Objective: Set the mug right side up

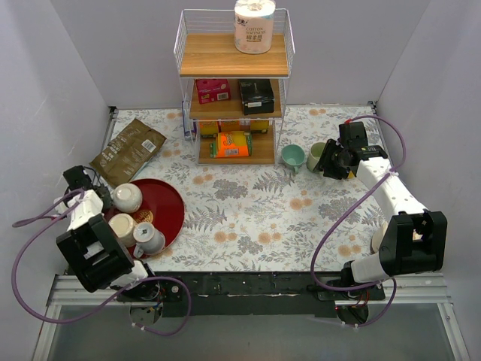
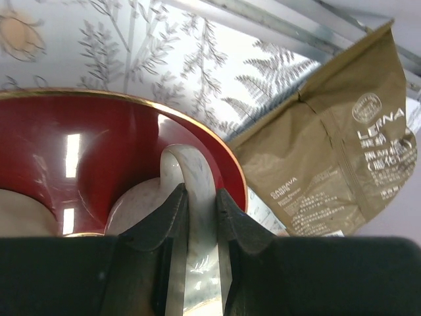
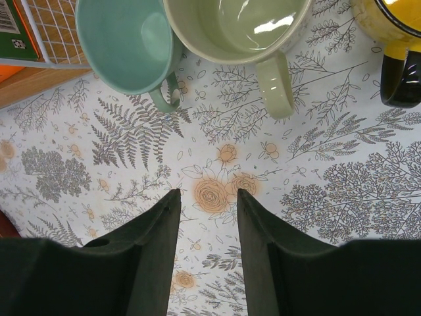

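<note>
On the red tray (image 1: 170, 207), desk's left edge: mug (image 1: 126, 197) looks inverted, left hand (image 2: 200, 197) pinched on its handle (image 2: 195, 164). Grasp made; lift and flip remain. Right hand (image 3: 207, 210) half-open, empty.

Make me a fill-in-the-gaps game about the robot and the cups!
1. The left gripper is shut on the ____ of a mug.
2. That mug sits on a ____ tray.
3. The toilet roll stands on the rack's ____ shelf.
4. The right gripper is open and holds ____.
Missing words: handle; red; top; nothing.
</note>
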Controlling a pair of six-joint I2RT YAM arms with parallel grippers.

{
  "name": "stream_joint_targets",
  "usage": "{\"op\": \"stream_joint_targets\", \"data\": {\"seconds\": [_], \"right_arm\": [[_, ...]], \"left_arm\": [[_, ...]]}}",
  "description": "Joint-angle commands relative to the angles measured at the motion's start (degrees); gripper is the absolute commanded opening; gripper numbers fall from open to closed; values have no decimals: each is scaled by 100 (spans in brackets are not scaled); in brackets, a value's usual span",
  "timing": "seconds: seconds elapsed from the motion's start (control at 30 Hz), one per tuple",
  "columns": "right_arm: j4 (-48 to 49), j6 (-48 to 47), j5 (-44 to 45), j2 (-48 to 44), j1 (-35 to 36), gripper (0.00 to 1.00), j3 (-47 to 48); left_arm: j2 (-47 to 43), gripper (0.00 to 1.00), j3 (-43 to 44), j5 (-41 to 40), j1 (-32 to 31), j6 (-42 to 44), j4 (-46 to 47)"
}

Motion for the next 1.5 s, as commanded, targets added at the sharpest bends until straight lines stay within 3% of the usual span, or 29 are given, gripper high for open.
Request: {"op": "stream_joint_targets", "data": {"seconds": [0.0, 0.2, 0.43, 0.6, 0.77, 0.93, 1.2, 1.47], "right_arm": [[118, -67, 4, 16, 10, 47, 185], [126, -67, 22, -28, 10, 47, 185], [170, -67, 5, -54, 1, 47, 150], [232, -23, -118, -63, 10, 47, 141], [337, 21, -417, -90, 10, 47, 132], [530, -66, -1356, -2, 10, 48, 184], [1058, -234, -2560, -98, 150, 50, 281], [813, -313, -2861, -221, 326, 50, 580]], "left_arm": [[-129, 0, 335, 176, -351, -2456, 525], [-181, 0, 625, 88, -878, -2466, 639], [-208, 0, 1240, 404, -1239, -1842, 727], [-348, 0, 1355, 1465, -1414, -1324, 911], [-699, 0, 1408, 1784, -1784, -472, 859], [-990, 0, 1338, 2458, -2074, 83, 832], [-1192, 0, 925, 3936, -2925, 460, 1455], [-1351, 0, 686, 5343, -3392, 1164, 2519]]}}
